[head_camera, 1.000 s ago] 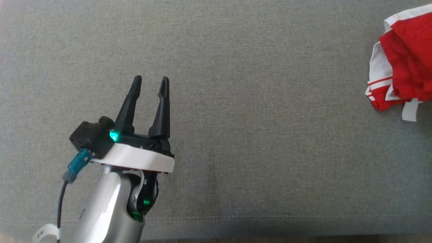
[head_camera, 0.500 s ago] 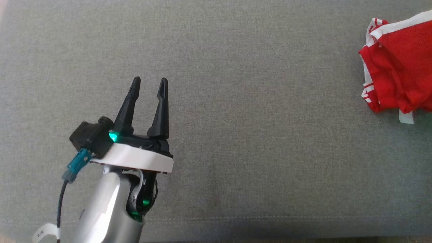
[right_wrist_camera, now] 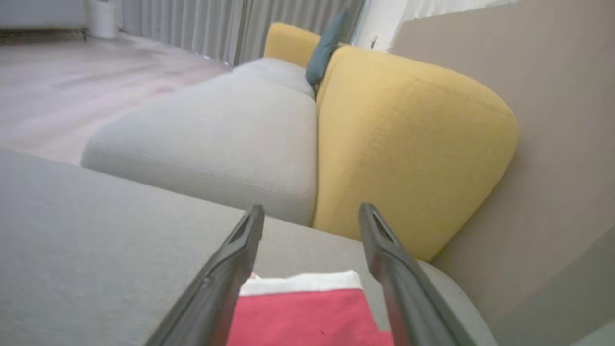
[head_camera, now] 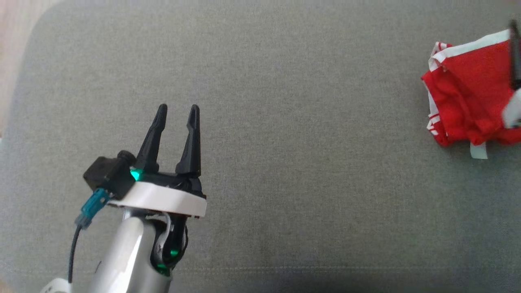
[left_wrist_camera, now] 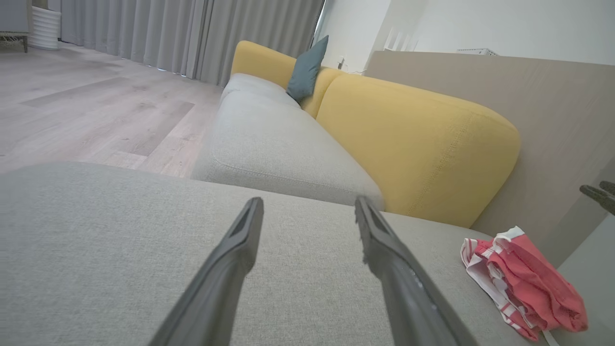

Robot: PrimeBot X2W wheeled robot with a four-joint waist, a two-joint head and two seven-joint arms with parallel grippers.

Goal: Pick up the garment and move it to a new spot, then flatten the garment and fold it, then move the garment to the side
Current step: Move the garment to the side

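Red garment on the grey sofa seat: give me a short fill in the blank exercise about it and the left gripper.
1. The garment is red with ____ trim.
2. In the head view it lies at the far ____ of the seat cushion.
3. The left gripper has its jaws ____.
4. The backrest behind the seat is ____.
Missing words: white; right; open; yellow.

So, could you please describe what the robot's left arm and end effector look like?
The left end effector has two long, tapering black fingers on a black base with a green light. Below sits a white collar on a silver forearm. A black camera block carries a teal connector and black cable.
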